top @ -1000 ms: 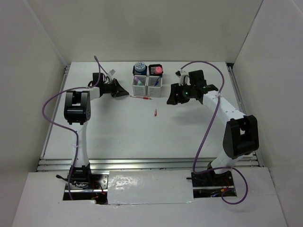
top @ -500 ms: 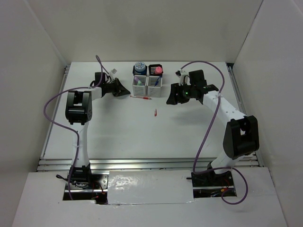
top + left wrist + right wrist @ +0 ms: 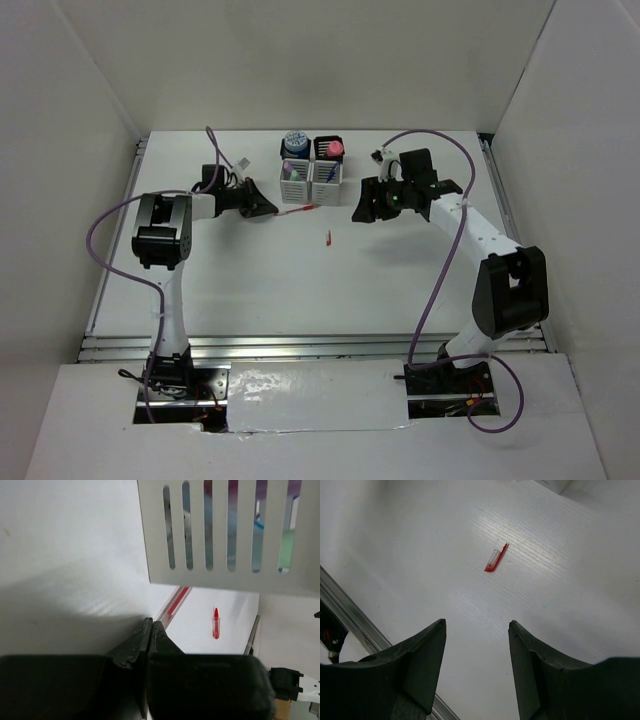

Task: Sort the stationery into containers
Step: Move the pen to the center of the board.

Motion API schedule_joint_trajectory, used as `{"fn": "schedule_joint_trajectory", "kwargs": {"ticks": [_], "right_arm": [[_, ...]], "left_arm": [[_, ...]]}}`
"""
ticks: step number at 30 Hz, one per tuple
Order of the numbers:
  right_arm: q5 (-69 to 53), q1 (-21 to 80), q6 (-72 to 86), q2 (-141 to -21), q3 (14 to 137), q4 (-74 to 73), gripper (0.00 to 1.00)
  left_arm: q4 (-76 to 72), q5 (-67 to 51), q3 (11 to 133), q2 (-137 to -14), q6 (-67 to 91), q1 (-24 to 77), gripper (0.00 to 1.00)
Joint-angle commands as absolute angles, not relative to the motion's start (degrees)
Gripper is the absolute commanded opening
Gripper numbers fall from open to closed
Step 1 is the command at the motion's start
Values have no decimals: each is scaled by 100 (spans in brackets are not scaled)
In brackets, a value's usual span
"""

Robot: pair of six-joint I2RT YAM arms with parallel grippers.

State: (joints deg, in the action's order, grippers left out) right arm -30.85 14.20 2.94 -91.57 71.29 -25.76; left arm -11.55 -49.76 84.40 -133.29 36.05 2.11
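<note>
Left tool (image 3: 151, 628) has shifted slightly, clamped on the thin red pen (image 3: 177, 600); right tool (image 3: 476, 625) hovers open.

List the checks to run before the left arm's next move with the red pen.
1. Left hand shut on red pen: ok.
2. Pen raised above the white cup rim: not ok, low beside its wall.
3. Right hand open, empty, away from the pen: ok.
4. Red cap stowed: not ok, loose on the table.
5. Room for the pen inside the cup: cannot tell.
</note>
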Motion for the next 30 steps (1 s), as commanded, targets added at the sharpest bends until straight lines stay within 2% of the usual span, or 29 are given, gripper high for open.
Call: {"fn": "schedule_joint_trajectory", "kwargs": {"ticks": [1,11,21,27,30], "right_arm": [[-3138,1398,290,-8851,7075,-2566,60],[-3146,1441,308,-8798,6996,-2522,60],[-3129,1433,272,-8763,6917,-2557,60],[-3085,1459,308,-8745,6847,-2558,60],[-3032,1503,308,-8728,6794,-2584,61]], "left_arm": [[-1072,-4781,8034,-13105,3410,202,0],[-1353,-4773,7532,-12885,3550,492,0],[-2503,-4667,6647,-12578,4701,773,0],[-3384,-4351,5907,-11867,5230,747,0],[-3173,-4131,5845,-11612,5020,703,7]]}}
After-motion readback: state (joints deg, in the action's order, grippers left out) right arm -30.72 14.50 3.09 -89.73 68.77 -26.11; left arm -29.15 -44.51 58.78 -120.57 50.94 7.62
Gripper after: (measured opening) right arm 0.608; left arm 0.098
